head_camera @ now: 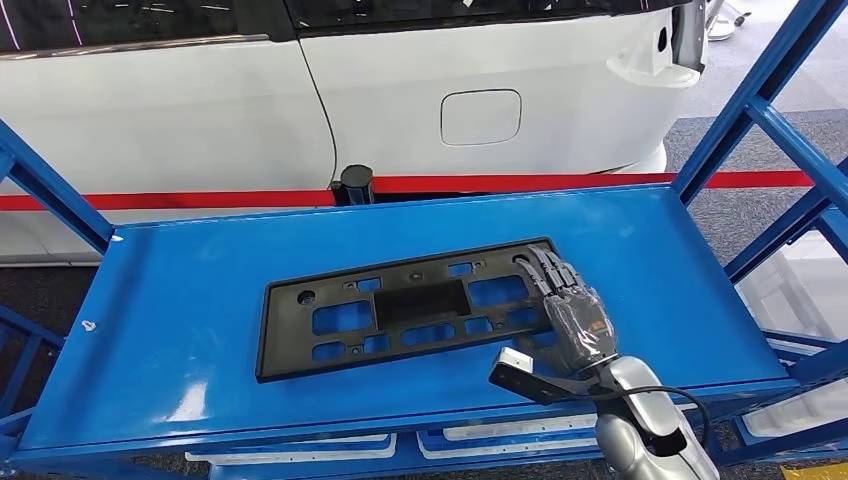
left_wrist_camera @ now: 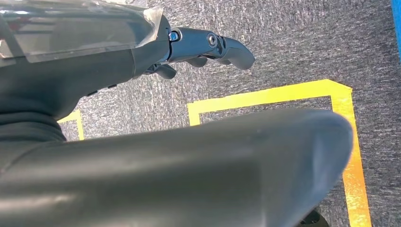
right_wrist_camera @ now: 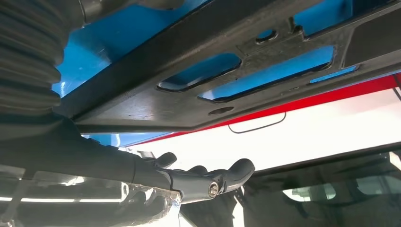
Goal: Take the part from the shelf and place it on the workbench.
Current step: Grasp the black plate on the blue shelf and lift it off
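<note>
The black slotted plastic part (head_camera: 405,315) lies tilted on the blue shelf (head_camera: 180,330), its right end raised, in front of a white car (head_camera: 400,90). The right hand (head_camera: 570,305) rests on the part's right end, fingers stretched over it; whether it grips I cannot tell. The left hand (left_wrist_camera: 208,47) hangs over grey carpet (left_wrist_camera: 293,42) with yellow tape (left_wrist_camera: 265,97), fingers loosely spread, holding nothing.

You have a blue metal shelf (head_camera: 180,300) in front of you, its flat top level framed by slanted blue struts at both sides. One thing lies directly on it: a black plastic part (head_camera: 400,310), a long flat plate with rectangular cut-outs showing the blue beneath. It sits slightly skewed, toward the middle and right of the surface. Under the shelf is grey carpet floor (left_wrist_camera: 293,42) with yellow tape lines (left_wrist_camera: 265,97).
</note>
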Action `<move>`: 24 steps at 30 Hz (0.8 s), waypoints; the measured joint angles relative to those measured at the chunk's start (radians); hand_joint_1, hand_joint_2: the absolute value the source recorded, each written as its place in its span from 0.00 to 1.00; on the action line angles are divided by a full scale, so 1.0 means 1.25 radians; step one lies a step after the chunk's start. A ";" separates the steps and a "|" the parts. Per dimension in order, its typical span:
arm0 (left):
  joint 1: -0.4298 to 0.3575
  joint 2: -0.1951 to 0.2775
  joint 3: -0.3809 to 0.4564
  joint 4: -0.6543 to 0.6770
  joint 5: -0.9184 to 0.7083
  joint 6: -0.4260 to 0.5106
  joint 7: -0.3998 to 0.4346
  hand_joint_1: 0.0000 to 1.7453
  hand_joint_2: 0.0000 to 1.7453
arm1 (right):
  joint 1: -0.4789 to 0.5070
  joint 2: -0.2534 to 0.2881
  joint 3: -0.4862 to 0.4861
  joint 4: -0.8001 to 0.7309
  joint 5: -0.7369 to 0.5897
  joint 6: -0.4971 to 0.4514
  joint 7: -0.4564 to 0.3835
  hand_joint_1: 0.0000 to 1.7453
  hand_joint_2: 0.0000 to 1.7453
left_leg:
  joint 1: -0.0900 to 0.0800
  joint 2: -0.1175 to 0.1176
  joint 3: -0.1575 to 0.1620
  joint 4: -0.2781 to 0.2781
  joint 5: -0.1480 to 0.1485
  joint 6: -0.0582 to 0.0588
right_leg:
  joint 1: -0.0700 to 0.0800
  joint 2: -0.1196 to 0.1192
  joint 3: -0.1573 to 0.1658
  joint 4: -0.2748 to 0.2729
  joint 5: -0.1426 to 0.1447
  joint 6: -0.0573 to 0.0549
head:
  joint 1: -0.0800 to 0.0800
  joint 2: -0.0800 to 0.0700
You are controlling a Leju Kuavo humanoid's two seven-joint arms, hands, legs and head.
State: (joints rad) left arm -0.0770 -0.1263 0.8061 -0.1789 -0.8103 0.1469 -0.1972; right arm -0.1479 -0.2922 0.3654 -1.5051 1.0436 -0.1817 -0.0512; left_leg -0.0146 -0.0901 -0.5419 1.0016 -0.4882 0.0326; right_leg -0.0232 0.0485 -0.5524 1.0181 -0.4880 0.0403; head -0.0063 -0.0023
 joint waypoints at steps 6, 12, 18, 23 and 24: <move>-0.001 0.000 0.000 0.000 0.000 0.000 -0.001 0.00 0.00 | -0.011 0.006 0.005 0.024 -0.005 0.007 -0.012 0.93 1.00 | 0.000 0.000 0.000 0.000 0.000 0.000 | 0.000 0.000 0.000 0.000 0.000 0.000 | 0.000 0.000; -0.002 0.000 -0.001 0.000 0.000 0.000 -0.011 0.00 0.50 | -0.033 0.015 0.009 0.038 -0.006 0.007 -0.017 0.97 1.00 | 0.000 0.000 0.000 0.000 0.000 0.000 | 0.000 0.000 0.000 0.000 0.000 0.000 | 0.000 0.000; -0.002 0.000 -0.011 0.000 -0.002 0.000 -0.031 0.00 1.00 | -0.042 0.021 0.012 0.046 -0.005 -0.004 -0.023 0.97 1.00 | 0.000 0.000 0.001 0.000 0.000 0.000 | 0.000 0.000 0.001 0.000 0.000 0.000 | 0.000 0.000; -0.002 0.000 -0.015 0.000 -0.005 -0.003 -0.036 0.00 0.00 | -0.045 0.023 0.013 0.048 -0.003 -0.010 -0.026 0.99 1.00 | 0.000 0.000 0.002 0.000 0.000 0.000 | 0.000 0.000 0.002 0.000 0.000 0.000 | 0.000 0.000; -0.002 0.000 -0.016 0.000 -0.005 -0.004 -0.038 0.00 0.00 | -0.046 0.023 0.013 0.048 -0.002 -0.011 -0.028 0.99 1.00 | 0.000 0.000 0.002 0.000 0.000 0.000 | 0.000 0.000 0.002 0.000 0.000 0.000 | 0.000 0.000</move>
State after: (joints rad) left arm -0.0792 -0.1258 0.7858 -0.1789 -0.8164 0.1417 -0.2451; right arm -0.2053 -0.2637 0.3819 -1.4445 1.0408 -0.1958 -0.0861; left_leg -0.0146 -0.0905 -0.5394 1.0016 -0.4883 0.0325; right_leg -0.0231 0.0482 -0.5497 1.0181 -0.4881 0.0404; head -0.0063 -0.0023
